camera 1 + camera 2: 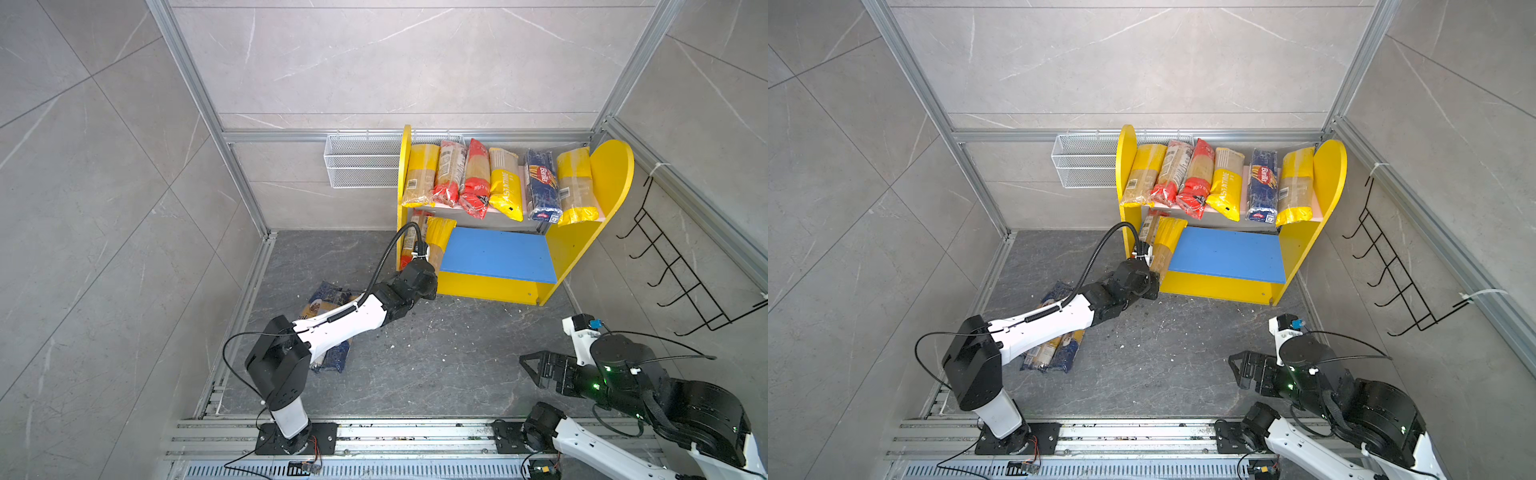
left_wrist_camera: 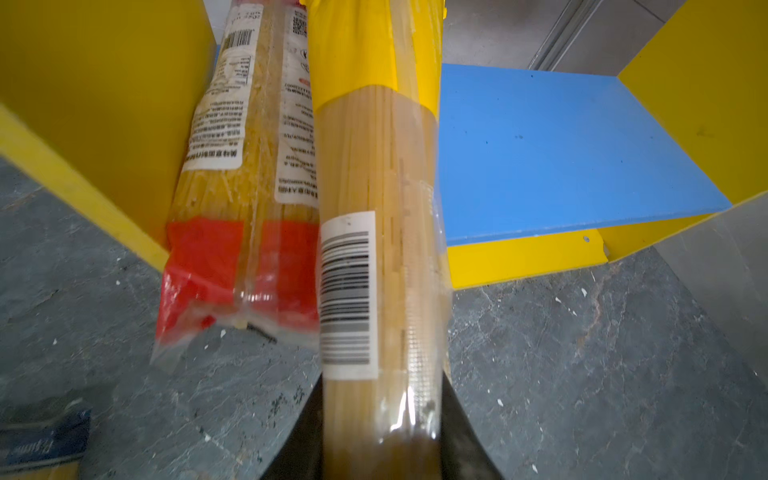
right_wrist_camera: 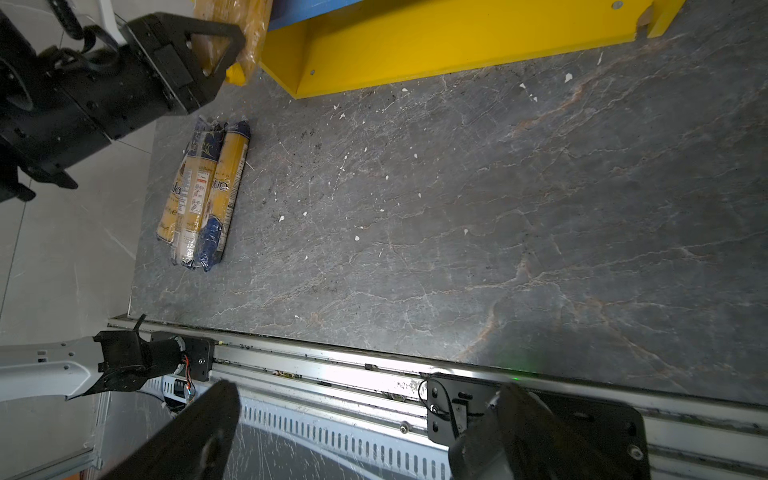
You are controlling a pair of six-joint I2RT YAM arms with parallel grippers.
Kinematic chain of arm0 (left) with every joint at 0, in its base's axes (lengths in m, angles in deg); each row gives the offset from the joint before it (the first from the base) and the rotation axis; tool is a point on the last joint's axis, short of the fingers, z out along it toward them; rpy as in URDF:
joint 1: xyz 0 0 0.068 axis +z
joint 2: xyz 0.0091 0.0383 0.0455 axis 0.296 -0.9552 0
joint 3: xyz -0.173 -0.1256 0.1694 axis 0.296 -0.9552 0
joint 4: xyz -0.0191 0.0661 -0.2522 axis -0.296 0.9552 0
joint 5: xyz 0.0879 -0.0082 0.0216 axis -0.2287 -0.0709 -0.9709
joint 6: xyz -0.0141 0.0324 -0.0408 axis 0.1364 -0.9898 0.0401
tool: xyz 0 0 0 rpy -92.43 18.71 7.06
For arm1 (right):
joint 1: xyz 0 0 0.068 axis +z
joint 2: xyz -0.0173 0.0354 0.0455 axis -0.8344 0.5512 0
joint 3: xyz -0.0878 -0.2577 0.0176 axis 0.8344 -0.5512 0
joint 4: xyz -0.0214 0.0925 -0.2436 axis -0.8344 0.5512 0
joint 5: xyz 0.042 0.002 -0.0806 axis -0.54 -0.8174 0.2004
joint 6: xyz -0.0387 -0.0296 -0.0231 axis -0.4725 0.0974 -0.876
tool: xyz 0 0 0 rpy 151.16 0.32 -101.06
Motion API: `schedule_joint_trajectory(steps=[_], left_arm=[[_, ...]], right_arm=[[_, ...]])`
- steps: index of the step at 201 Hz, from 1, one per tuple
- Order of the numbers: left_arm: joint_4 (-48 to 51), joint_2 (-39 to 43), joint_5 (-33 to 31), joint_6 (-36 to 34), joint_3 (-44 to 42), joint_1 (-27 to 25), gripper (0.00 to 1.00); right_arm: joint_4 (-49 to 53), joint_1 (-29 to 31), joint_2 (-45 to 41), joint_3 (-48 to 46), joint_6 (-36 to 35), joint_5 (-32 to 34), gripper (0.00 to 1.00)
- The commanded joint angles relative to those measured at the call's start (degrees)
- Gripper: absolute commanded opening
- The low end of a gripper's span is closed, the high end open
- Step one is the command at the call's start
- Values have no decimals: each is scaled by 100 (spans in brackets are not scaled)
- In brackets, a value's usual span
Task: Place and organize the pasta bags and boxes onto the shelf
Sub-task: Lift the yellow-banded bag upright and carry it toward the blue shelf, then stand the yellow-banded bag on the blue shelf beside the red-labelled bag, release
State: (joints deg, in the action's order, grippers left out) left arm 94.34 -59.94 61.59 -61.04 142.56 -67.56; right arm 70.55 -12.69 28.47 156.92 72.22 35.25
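The packet (image 2: 374,166) is glossy, crinkled clear plastic film with a paper label (image 2: 345,291), the shelf (image 1: 611,174) smooth matt painted board, the table (image 3: 457,208) matt veined stone-look, the rail (image 3: 332,374) brushed metal, the basket (image 1: 361,162) white wire mesh.

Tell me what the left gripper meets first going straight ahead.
Left gripper, shut on the yellow packet: probably the red packet alongside, at its overhanging end; then the blue board; depth unclear.

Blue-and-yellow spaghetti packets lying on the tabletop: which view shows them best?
The right wrist view: the packets lie fully uncovered there. In both top views the left arm crosses over them. The left wrist view catches only one blurred corner.
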Motion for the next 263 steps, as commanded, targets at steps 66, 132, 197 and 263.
schedule_joint_trajectory(steps=[66,132,197,263], left_arm=[[-1038,-839,356,-79,1591,411,0],[-990,-1276,487,125,1944,461,0],[-1079,-1367,619,365,1887,488,30],[-1131,-1211,890,440,1655,490,60]], right_arm=[[-277,30,513,-199,-213,249,100],[-393,25,916,-58,-323,346,100],[-280,21,981,14,-231,405,100],[-24,28,834,86,-166,484,100]])
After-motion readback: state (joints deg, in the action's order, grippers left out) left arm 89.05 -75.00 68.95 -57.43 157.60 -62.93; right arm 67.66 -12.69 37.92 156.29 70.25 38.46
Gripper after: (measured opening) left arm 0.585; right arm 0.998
